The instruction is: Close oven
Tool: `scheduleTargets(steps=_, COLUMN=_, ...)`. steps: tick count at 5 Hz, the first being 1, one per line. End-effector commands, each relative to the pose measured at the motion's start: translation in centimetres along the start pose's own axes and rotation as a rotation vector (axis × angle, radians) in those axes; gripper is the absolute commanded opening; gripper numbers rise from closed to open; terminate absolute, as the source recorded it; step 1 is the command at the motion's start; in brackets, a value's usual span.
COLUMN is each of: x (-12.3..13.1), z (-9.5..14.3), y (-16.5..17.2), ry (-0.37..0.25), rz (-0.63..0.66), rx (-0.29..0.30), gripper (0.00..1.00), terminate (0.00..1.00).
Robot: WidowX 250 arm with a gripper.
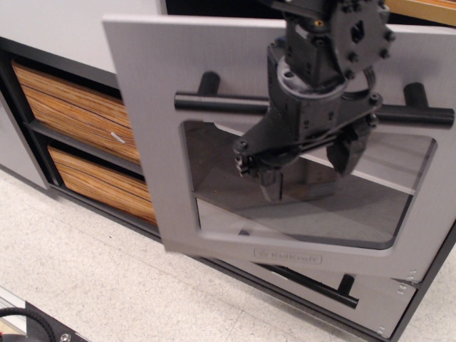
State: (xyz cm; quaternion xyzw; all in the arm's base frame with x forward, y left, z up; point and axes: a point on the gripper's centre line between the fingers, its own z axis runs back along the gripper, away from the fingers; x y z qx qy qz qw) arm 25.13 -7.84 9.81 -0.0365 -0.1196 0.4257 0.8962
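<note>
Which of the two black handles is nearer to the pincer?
The thick bar handle on the oven door, right behind the pincer; the thin handle sits lower.

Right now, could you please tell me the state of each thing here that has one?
oven door: partly open, nearly upright.
gripper: open, in front of the window, holding nothing.
silver drawer: shut.
wood-grain drawers: shut.

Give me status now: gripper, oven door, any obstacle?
Gripper open, in front of door window, below the handle. Oven door nearly upright, not fully shut. No obstacle seen at the door.
</note>
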Motion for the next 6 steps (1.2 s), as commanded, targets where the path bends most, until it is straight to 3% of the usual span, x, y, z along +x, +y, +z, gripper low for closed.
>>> scheduleTargets(steps=1, x=5.4, z=2.0, y=-1.2, ry=-0.069, rz=0.073, rx=-0.078, gripper=1.0, terminate=0.0)
scheduleTargets(steps=3, x=6.6, z=3.2, y=-1.9, ry=-0.06, rz=0.109, rx=-0.101, gripper=1.0, terminate=0.0)
scheduleTargets(steps=4, x=5.7, z=3.4, y=-0.9, ry=-0.018, rz=0.047, rx=-0.066, gripper=1.0, terminate=0.0)
scheduleTargets(steps=5, x=5.7, z=3.4, y=-0.9, ry=-0.018, rz=0.047, rx=-0.066, gripper=1.0, terminate=0.0)
scheduleTargets(steps=6, x=5.7, z=3.4, y=-0.9, ry=-0.018, rz=0.047, rx=-0.066, gripper=1.0, terminate=1.0)
